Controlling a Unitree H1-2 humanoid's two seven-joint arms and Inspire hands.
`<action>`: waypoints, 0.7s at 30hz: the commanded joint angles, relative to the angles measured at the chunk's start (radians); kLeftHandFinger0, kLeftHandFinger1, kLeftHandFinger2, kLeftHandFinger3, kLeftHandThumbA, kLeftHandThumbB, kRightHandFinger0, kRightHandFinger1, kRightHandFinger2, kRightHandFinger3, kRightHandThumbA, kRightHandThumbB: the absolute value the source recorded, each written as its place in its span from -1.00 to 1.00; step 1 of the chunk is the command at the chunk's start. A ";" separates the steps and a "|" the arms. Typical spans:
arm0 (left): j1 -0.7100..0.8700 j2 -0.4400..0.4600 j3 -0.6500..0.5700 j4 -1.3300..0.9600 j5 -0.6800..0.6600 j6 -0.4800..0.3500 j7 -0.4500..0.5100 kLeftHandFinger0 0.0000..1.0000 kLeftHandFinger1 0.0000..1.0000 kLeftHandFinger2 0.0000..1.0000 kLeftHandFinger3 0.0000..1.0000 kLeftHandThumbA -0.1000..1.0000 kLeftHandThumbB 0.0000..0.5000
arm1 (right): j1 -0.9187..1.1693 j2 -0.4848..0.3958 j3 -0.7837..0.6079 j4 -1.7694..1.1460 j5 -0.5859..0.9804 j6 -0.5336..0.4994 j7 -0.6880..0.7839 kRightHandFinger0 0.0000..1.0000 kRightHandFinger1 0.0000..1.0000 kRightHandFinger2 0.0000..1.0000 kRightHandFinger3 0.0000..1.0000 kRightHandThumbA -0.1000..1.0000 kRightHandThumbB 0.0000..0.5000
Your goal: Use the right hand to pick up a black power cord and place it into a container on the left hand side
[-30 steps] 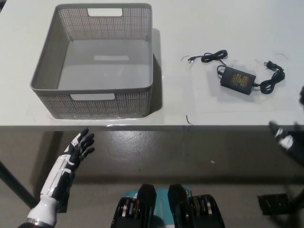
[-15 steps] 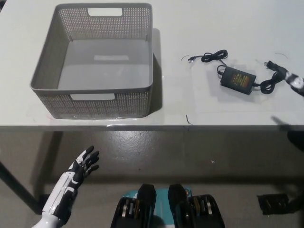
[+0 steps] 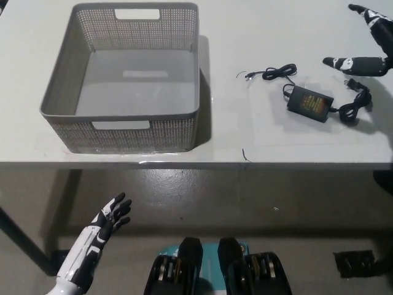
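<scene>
Black power cord lies on the white table, right half, its rectangular adapter brick flat with a label facing up. One thin lead runs up and left from the brick in a small loop and ends in a loose tip; the other lead bunches in coils at the brick's right, with the plug just above them. Cord sits well back from the table's front edge, with bare surface all round the brick. Right hand is at the upper right corner, over the table, fingers spread apart and holding nothing; one finger points left well above the plug end, not touching it. Grey perforated container stands on the table's left half, open top, interior bare, cut-out handles in the near and far walls. Its near wall is close to the front edge; a wide strip of clear tabletop separates its right wall from the cord. Left hand rests low at lower left, below the table edge, over the floor, fingers apart, holding nothing.
</scene>
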 commanded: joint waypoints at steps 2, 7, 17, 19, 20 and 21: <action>0.009 0.016 -0.001 -0.016 0.010 -0.046 -0.014 1.00 1.00 1.00 1.00 0.88 0.53 | -0.120 -0.021 0.058 0.103 -0.046 0.014 0.084 1.00 1.00 1.00 1.00 0.80 1.00; 0.007 0.018 0.002 -0.019 0.012 -0.052 -0.016 1.00 1.00 1.00 1.00 0.86 0.48 | -0.166 -0.003 0.105 0.195 -0.054 0.020 0.112 1.00 1.00 1.00 1.00 0.76 1.00; -0.001 0.019 0.002 -0.017 0.029 -0.051 -0.016 1.00 1.00 1.00 1.00 0.88 0.51 | -0.172 0.042 0.149 0.245 -0.051 0.054 0.155 1.00 1.00 1.00 1.00 0.75 1.00; -0.003 0.019 0.003 -0.020 0.028 -0.047 -0.017 1.00 1.00 1.00 1.00 0.86 0.52 | -0.164 0.052 0.147 0.246 -0.049 0.055 0.152 1.00 1.00 1.00 1.00 0.80 1.00; -0.004 0.019 0.003 -0.019 0.029 -0.048 -0.017 1.00 1.00 1.00 1.00 0.86 0.51 | -0.160 0.057 0.146 0.241 -0.047 0.061 0.156 1.00 1.00 1.00 1.00 0.80 1.00; -0.007 0.020 0.005 -0.015 0.029 -0.051 -0.017 1.00 1.00 1.00 1.00 0.86 0.51 | -0.164 0.063 0.145 0.254 -0.044 0.056 0.156 1.00 1.00 1.00 1.00 0.80 1.00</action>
